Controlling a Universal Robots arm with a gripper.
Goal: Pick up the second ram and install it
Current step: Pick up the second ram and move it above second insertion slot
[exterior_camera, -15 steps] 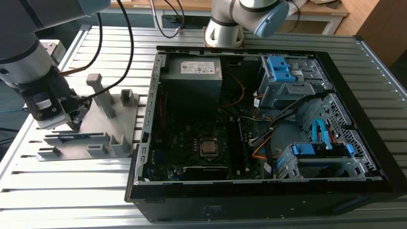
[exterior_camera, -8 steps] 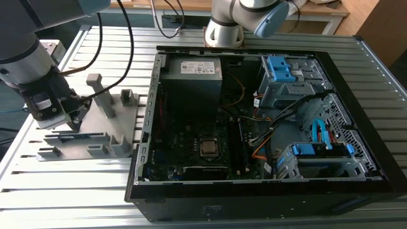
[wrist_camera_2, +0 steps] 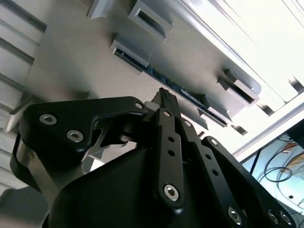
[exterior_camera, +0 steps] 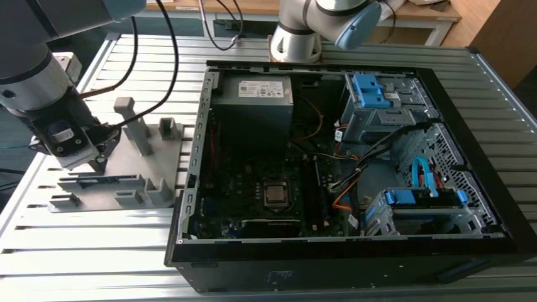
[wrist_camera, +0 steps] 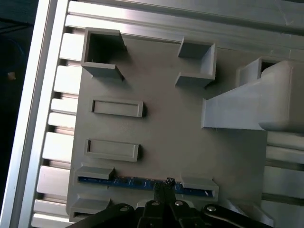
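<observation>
Open case (exterior_camera: 336, 267) and gray tray (exterior_camera: 126, 168) on a slatted worktop (exterior_camera: 84, 251).
The tray, with its upright blocks and slotted holders, lies at the exterior view's left, just beside the black case. Inside the case are a gray power supply (exterior_camera: 251, 104) on the far side, a processor socket (exterior_camera: 275, 194) nearer, blue drive cages (exterior_camera: 373, 94) at the exterior view's right, and loose cables (exterior_camera: 353, 173) between them.
</observation>
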